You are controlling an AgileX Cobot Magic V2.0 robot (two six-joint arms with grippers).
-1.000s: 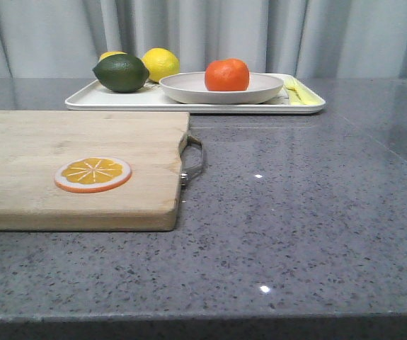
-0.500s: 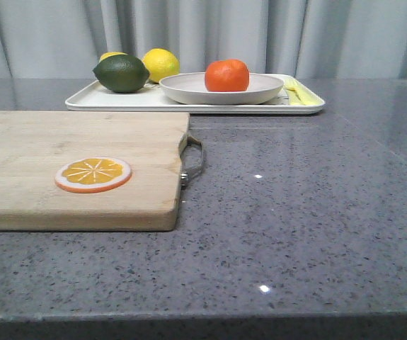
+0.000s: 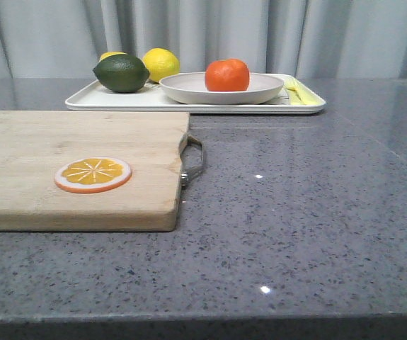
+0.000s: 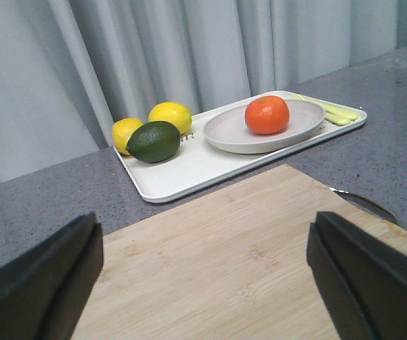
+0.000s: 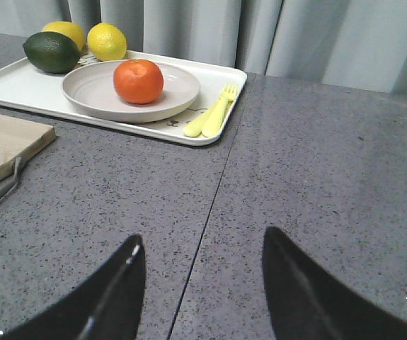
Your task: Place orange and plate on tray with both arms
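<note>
Orange: we see the orange [image 3: 227, 75] sitting in the plate [image 3: 221, 88], toward its middle.
Plate: it rests flat on the tray [image 3: 111, 103], on the side away from the lime [image 3: 121, 73] and two lemons [image 3: 161, 64].
Tray: at the far side of the tabletop [image 3: 309, 205], beyond the board [image 3: 69, 166]; a yellow fork [image 5: 214, 113] lies on it just beside the plate.
Left claw: we find the left claw [image 4: 203, 276] spread wide and empty, above the board, well apart from the tray.
Right claw: the right claw [image 5: 203, 283] is spread too, holding nothing, over bare tabletop well short of the tray.
Progress: we judge the job done, with orange and plate both on the tray and neither claw touching them.
Left to do: nothing that we can see, beyond parking the arms.
Bystander: an orange slice [image 3: 93, 174] lies on the board, untouched.
</note>
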